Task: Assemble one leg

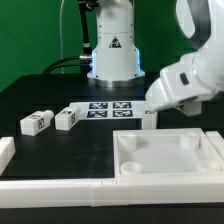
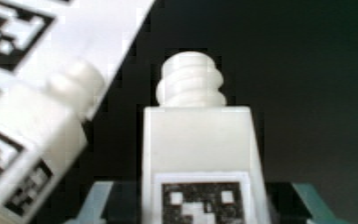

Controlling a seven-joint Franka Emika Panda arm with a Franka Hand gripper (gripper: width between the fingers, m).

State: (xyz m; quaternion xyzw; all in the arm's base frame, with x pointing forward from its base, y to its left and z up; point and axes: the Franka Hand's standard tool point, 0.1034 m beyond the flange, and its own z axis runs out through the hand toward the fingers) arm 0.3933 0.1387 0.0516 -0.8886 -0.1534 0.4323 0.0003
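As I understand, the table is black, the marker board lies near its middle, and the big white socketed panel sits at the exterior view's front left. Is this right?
Not quite. The exterior view shows the panel at front right, not left. The black table and the marker board near its middle are correct.

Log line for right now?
tool: around leg, grip unconfirmed | leg: beside marker board | other legs: loose on table | panel: visible sockets empty
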